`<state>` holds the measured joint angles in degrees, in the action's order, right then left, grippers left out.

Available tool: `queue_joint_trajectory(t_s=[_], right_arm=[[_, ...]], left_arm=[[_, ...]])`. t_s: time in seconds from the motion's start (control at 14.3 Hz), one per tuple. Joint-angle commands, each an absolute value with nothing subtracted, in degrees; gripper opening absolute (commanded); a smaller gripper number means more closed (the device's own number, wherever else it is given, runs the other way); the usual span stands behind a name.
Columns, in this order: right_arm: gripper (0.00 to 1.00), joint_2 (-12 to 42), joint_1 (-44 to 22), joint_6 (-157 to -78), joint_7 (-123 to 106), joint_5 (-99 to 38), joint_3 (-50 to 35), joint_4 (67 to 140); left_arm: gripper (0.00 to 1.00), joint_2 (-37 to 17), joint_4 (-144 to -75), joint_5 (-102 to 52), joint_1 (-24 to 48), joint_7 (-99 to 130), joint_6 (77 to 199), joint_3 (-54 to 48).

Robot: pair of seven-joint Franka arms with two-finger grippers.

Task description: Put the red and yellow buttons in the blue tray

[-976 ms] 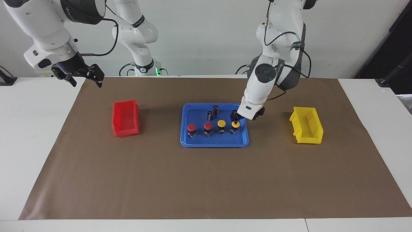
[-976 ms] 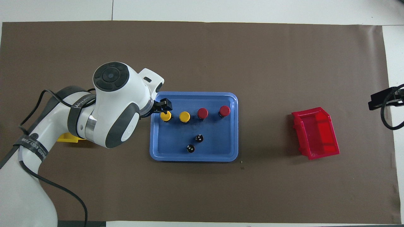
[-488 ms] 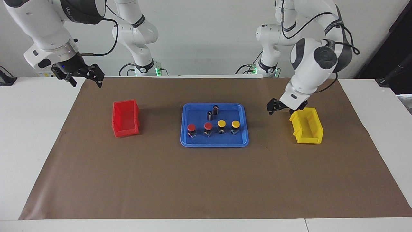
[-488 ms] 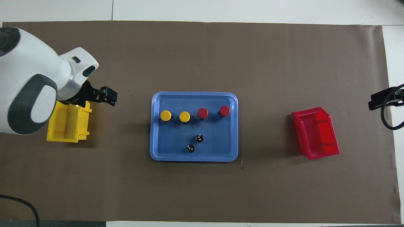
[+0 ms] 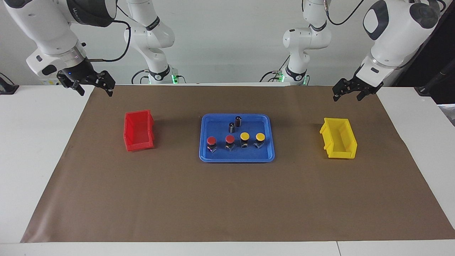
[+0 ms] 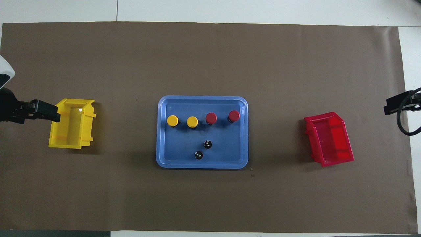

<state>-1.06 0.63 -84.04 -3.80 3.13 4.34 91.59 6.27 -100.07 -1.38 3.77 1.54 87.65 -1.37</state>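
The blue tray point(image 5: 217, 124) point(image 6: 177, 148) lies in the middle of the brown mat. In it stand two red buttons point(image 5: 211, 140) point(image 5: 230, 139) and two yellow buttons point(image 5: 244, 136) point(image 5: 260, 137) in one row; from overhead they are the red point(image 6: 234, 115) point(image 6: 211, 118) and yellow point(image 6: 192, 122) point(image 6: 172, 120) caps. My left gripper point(image 5: 349, 95) point(image 6: 56, 113) hangs open and empty, raised over the mat's edge by the yellow bin. My right gripper point(image 5: 95, 89) point(image 6: 388, 109) waits open and empty over the mat's edge at its own end.
Two small dark cylinders point(image 5: 231, 127) point(image 5: 238, 121) stand in the tray, nearer to the robots than the buttons. A yellow bin point(image 5: 337, 138) sits toward the left arm's end of the table. A red bin point(image 5: 138, 130) sits toward the right arm's end.
My left gripper has left the yellow button at the tray's end, risen and swung out past the yellow bin to its own end. The right arm has not moved.
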Motion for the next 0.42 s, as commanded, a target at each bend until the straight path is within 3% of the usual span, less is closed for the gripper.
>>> queue_joint_trajectory(t_s=[0.0, 0.35], right_arm=[[1.0, -2.5, 0.9, -85.0, -4.5, 2.5, 4.3, 93.2], [1.0, -2.5, 0.9, -85.0, -4.5, 2.5, 4.3, 93.3]], left_arm=[[1.0, 5.3, -97.0, -0.2, 4.1, 1.2, 86.0, -1.5], [1.0, 5.0, -94.3, -0.4, 3.9, 0.1, 86.6, -1.2]])
